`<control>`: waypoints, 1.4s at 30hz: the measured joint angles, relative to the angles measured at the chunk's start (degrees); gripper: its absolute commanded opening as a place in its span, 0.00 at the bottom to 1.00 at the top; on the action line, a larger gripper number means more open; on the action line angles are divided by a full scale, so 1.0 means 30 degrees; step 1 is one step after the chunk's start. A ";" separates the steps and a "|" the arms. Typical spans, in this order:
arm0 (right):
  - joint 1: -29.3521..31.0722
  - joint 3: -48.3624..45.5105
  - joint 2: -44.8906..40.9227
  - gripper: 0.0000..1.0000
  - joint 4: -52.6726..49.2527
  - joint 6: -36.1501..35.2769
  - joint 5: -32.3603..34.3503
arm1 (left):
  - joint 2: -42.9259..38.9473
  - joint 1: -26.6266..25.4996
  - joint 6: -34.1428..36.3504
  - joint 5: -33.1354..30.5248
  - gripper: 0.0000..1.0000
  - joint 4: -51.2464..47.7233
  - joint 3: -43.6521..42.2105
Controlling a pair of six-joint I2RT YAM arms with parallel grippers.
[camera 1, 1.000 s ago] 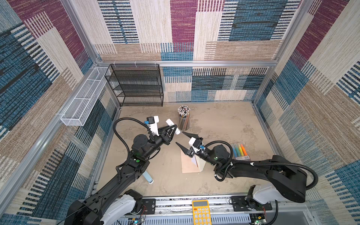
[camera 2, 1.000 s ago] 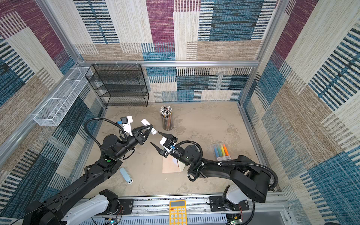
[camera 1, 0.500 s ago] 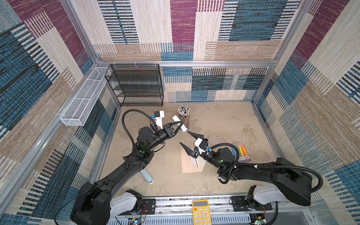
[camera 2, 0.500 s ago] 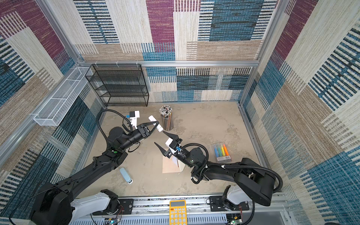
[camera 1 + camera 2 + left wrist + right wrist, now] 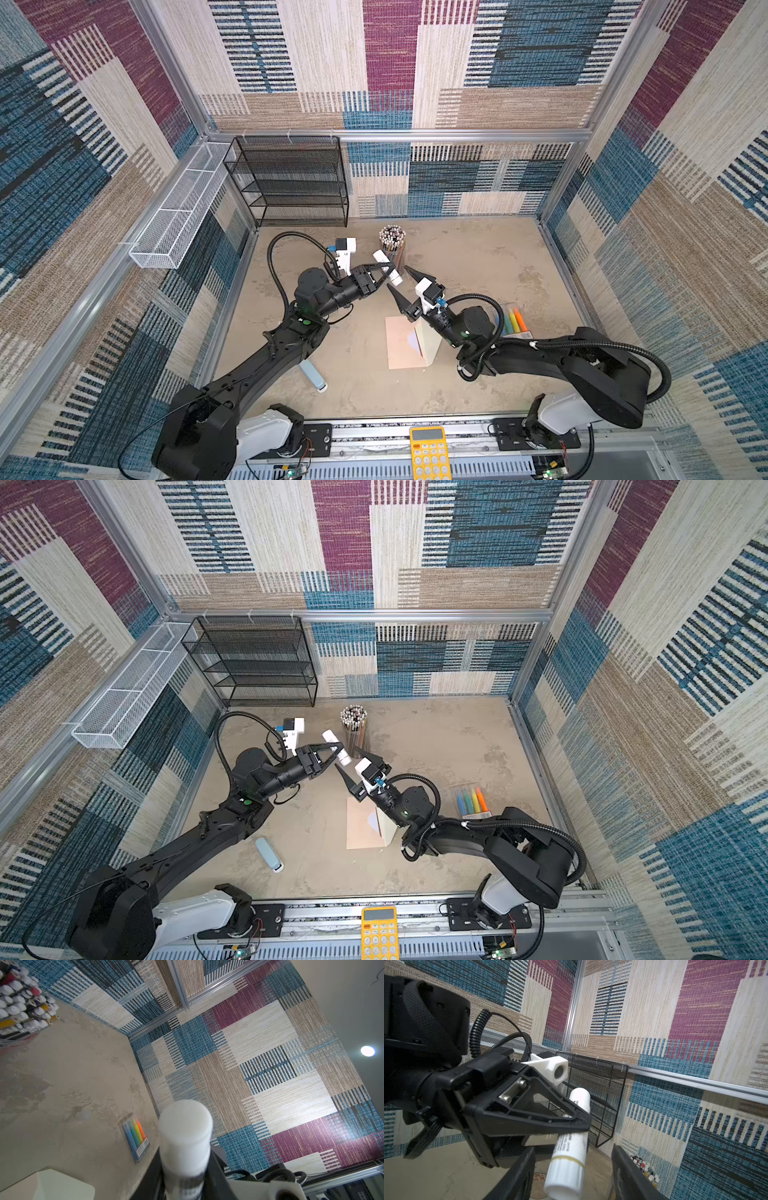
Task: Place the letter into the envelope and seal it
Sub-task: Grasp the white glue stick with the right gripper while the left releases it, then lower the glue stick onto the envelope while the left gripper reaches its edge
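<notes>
Clamped in the left hand [image 5: 388,268], the glue stick [image 5: 566,1159] points its free end between fingers of the open, empty right hand [image 5: 397,277].

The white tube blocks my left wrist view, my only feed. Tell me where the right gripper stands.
Observer: The right gripper is open, jaws either side of the far end of the white tube, gaps on both sides.
Operator: Report the left grip.
Observer: The left gripper pinches the tube near its middle; both ends stick out.
Operator: Locate the envelope.
Observer: The envelope lies flat on the table below the right arm, its cream flap raised.
</notes>
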 measured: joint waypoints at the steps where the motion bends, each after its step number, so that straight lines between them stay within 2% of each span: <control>1: -0.0029 0.0175 0.0146 0.58 0.0000 0.0000 -0.0036 | 0.0000 0.0000 0.0000 0.0036 0.00 -0.0022 -0.0029; 8: -0.0240 0.1231 0.1180 0.53 -0.0415 0.0022 -0.0226 | 0.0000 -0.0117 0.0000 0.0284 0.00 -0.0087 -0.0058; 15: -0.0379 0.1982 0.1676 0.44 -0.0729 0.0291 -0.0576 | 0.0000 -0.0051 0.0015 -0.0044 0.00 -0.0233 0.0080; 27: -0.0634 0.2841 0.2025 0.16 -0.1632 0.0954 -0.0357 | 0.0226 -0.0109 0.0364 -0.1166 0.00 -0.0903 0.0546; 29: -0.0663 0.2849 0.2018 0.14 -0.1727 0.1005 -0.0372 | 0.0211 -0.0109 0.0408 -0.1195 0.07 -0.0962 0.0546; 31: -0.0707 0.2849 0.1953 0.12 -0.1909 0.1115 -0.0415 | 0.0109 -0.0109 0.0532 -0.1239 0.24 -0.1144 0.0532; 35: -0.0699 0.2834 0.1399 0.12 -0.2747 0.1377 -0.0656 | -0.0721 -0.0197 0.1224 -0.1020 0.46 -0.2186 0.0474; 39: -0.1027 0.2776 0.0211 0.12 -0.4546 0.2011 0.0022 | -0.2412 -0.0415 0.3031 -0.0379 0.61 -0.4546 0.0539; 42: -0.1435 0.3162 -0.0918 0.14 -0.7628 0.2769 0.1042 | -0.4087 -0.0415 0.4750 -0.1013 0.65 -0.6441 0.0809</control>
